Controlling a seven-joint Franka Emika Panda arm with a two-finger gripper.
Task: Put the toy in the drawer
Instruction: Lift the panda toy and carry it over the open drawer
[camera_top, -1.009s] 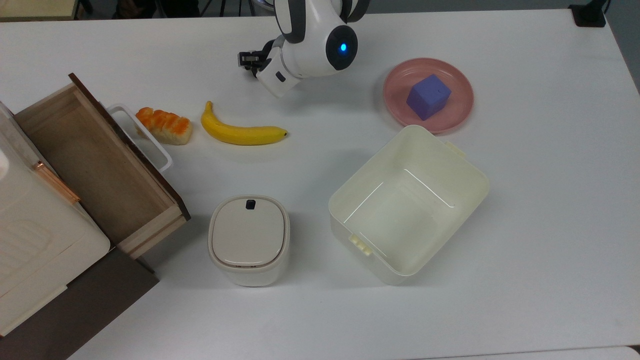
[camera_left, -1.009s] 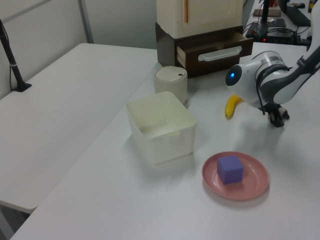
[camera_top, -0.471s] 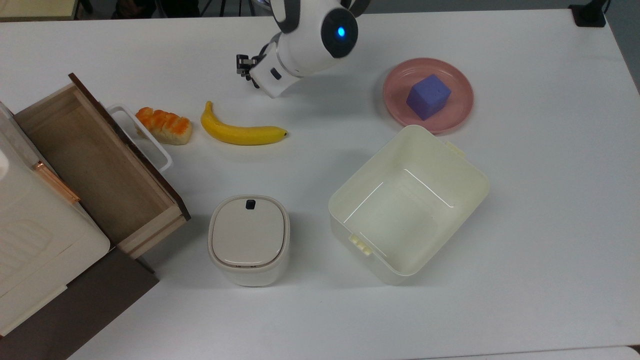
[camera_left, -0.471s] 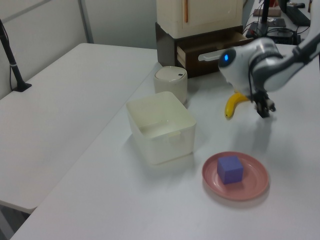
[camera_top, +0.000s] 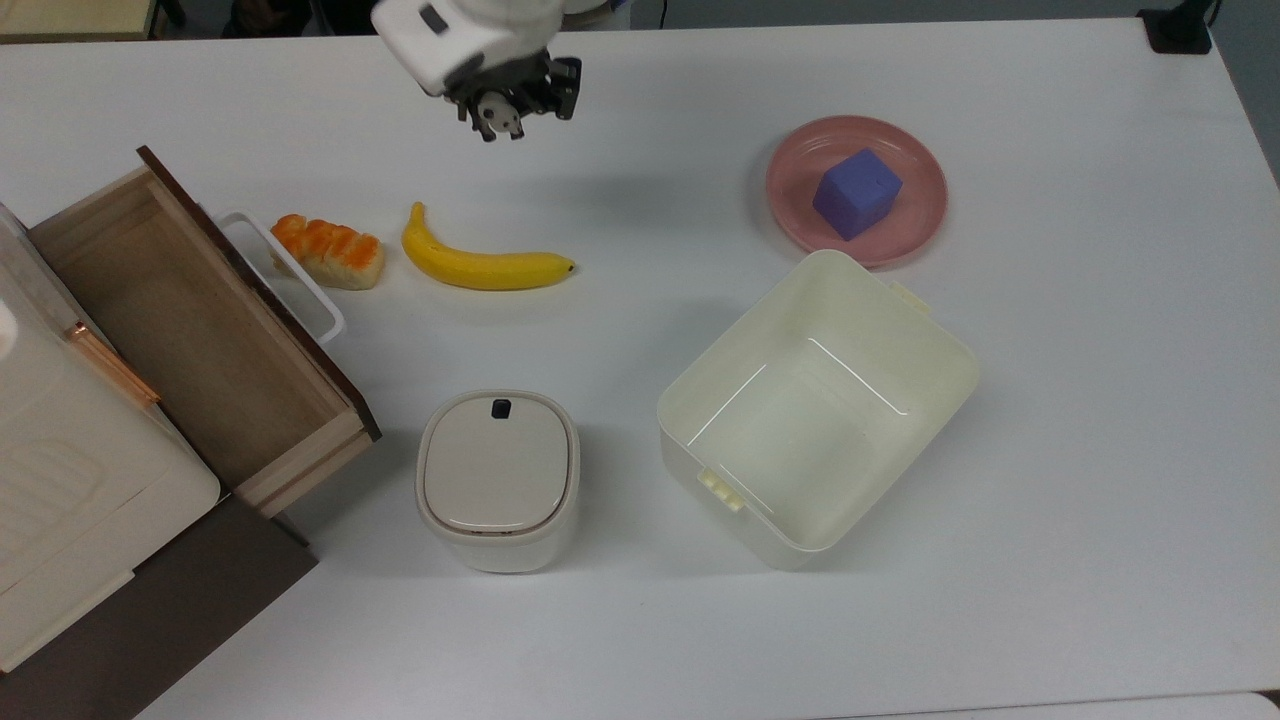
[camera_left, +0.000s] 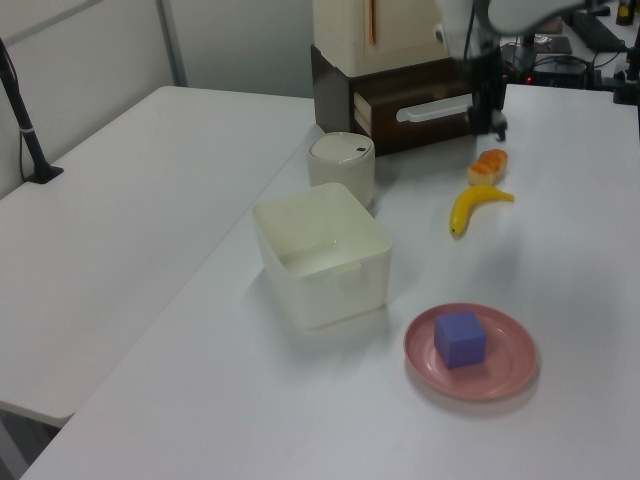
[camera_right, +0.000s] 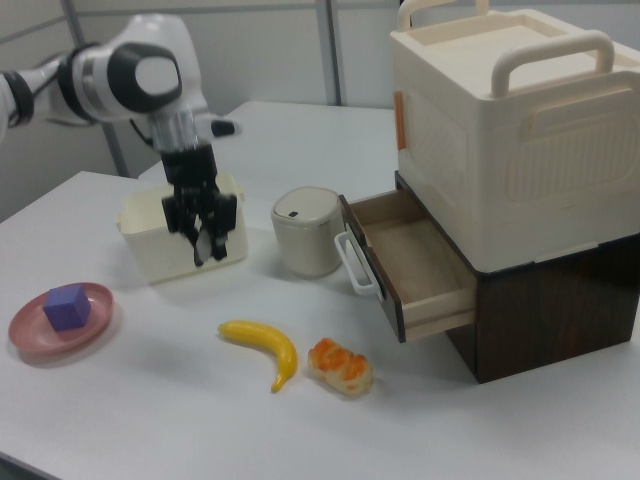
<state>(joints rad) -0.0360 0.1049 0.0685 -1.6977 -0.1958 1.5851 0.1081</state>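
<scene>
The toy, a small black-and-white panda figurine, hangs in the air between the fingers of my gripper, which is shut on it above the table's far side. In the right view the gripper points down with the toy in front of the cream bin. In the left view the gripper hangs just beyond the pastry. The drawer, light wood with a dark front and a white loop handle, stands pulled open at the top view's left, its inside bare.
A yellow banana and an orange pastry lie between the gripper and the drawer. A lidded cream pot, an open cream bin and a pink plate with a purple cube stand further to the top view's right.
The arm has swung up and turned, lifting the gripper with the toy off the table. In the left view it moved up and toward the drawer.
</scene>
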